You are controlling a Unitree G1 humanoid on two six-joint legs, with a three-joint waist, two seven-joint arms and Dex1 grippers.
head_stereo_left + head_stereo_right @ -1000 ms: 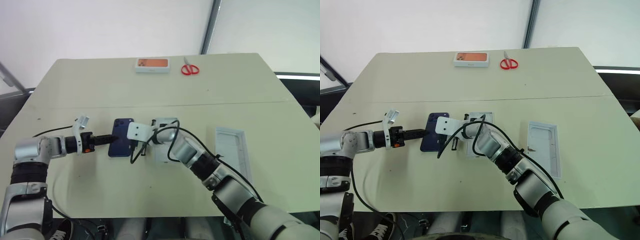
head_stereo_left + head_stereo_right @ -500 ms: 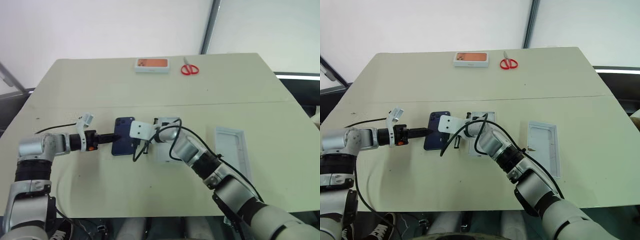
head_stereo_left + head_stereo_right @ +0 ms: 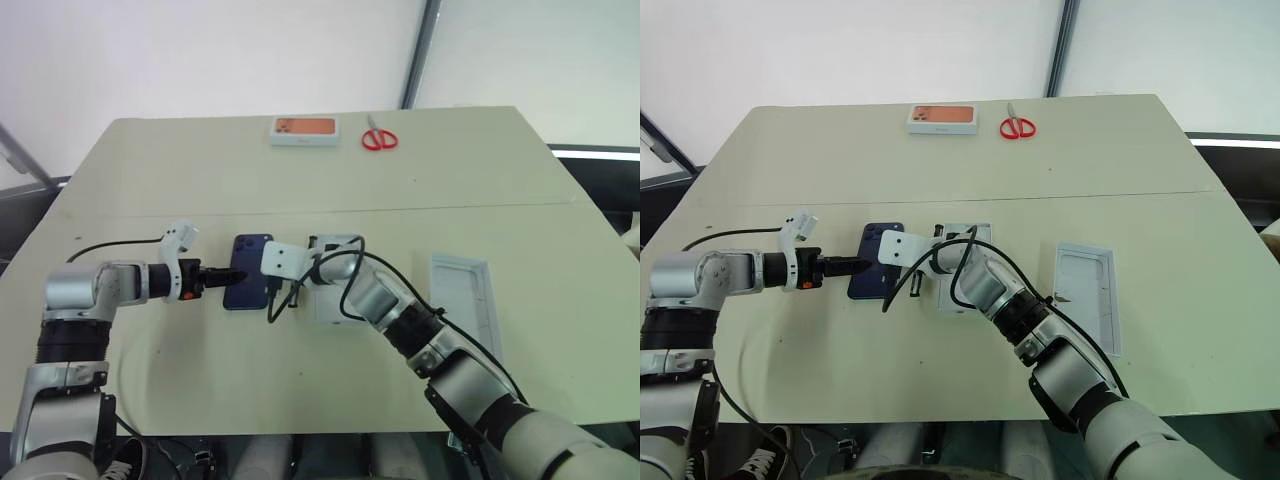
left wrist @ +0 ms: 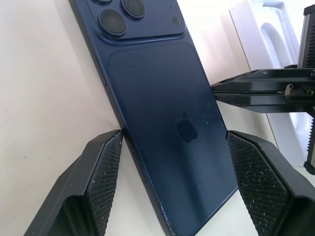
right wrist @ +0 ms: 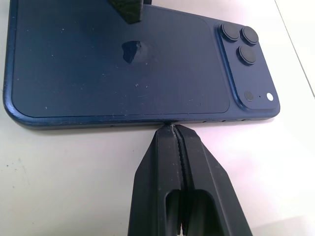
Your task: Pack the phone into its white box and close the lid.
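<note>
The dark navy phone (image 3: 247,272) lies back up on the table, with its camera cluster at the far end. My left gripper (image 4: 174,133) reaches in from the left and spans the phone's width, a pad (image 4: 106,172) against each long edge. From the other side my right gripper (image 5: 171,129) is shut, its tip pressing the phone's long edge. The white box (image 3: 328,308) lies just right of the phone, mostly hidden under my right arm. Further right the lid (image 3: 463,295) lies with its white inside up.
A white box with an orange picture (image 3: 304,129) and red scissors (image 3: 379,136) sit near the table's far edge. Cables trail from both wrists over the table near the phone.
My left wrist has rolled, and the phone has swung a little so that it lies straighter. The right arm has shifted slightly to the right.
</note>
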